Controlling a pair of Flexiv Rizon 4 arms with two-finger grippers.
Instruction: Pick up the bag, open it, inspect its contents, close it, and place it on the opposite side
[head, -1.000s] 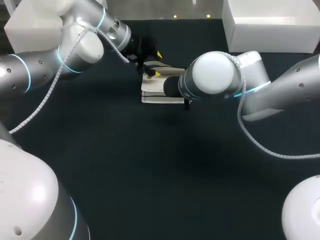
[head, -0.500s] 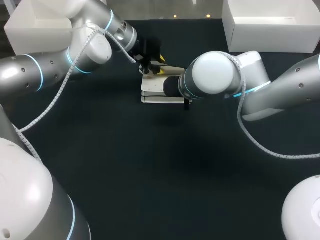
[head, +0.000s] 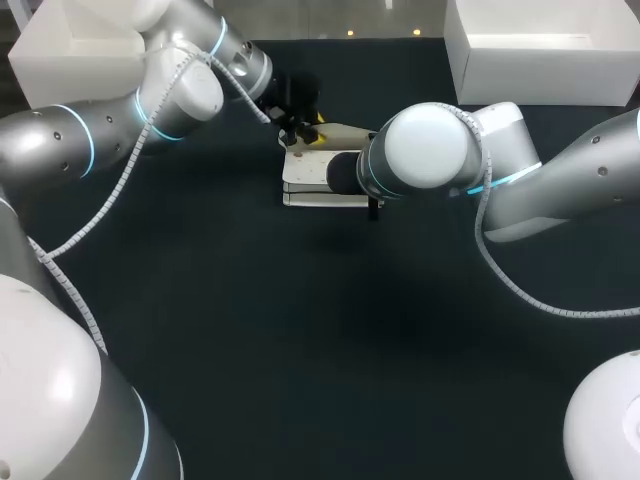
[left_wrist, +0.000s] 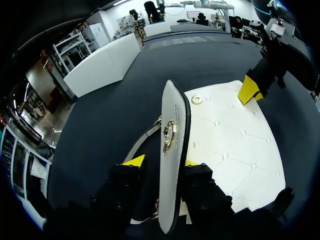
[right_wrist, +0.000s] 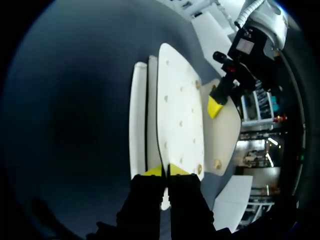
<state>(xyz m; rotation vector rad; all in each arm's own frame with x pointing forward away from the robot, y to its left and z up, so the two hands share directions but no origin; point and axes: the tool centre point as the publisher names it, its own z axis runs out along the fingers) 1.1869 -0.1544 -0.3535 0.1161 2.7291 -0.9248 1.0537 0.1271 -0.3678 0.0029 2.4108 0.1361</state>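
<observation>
A white quilted bag (head: 305, 182) lies flat at the middle back of the dark table. Its flap (left_wrist: 172, 125), with a gold clasp, stands up on edge between the fingers of my left gripper (left_wrist: 162, 162). One finger rests against the flap and a narrow gap shows at the other, so this gripper is open. My right gripper (right_wrist: 166, 171) is shut on the thin edge of the bag's (right_wrist: 180, 100) upper panel at the opposite end. In the head view the right arm hides that grip. My left gripper (head: 308, 135) sits at the bag's far edge.
A white box (head: 60, 50) stands at the back left of the table and another white box (head: 540, 50) at the back right. Dark bare table (head: 330, 340) stretches in front of the bag.
My left gripper has moved in over the bag's far edge and its fingers have narrowed around the raised flap. The right arm and the bag's body have stayed put.
</observation>
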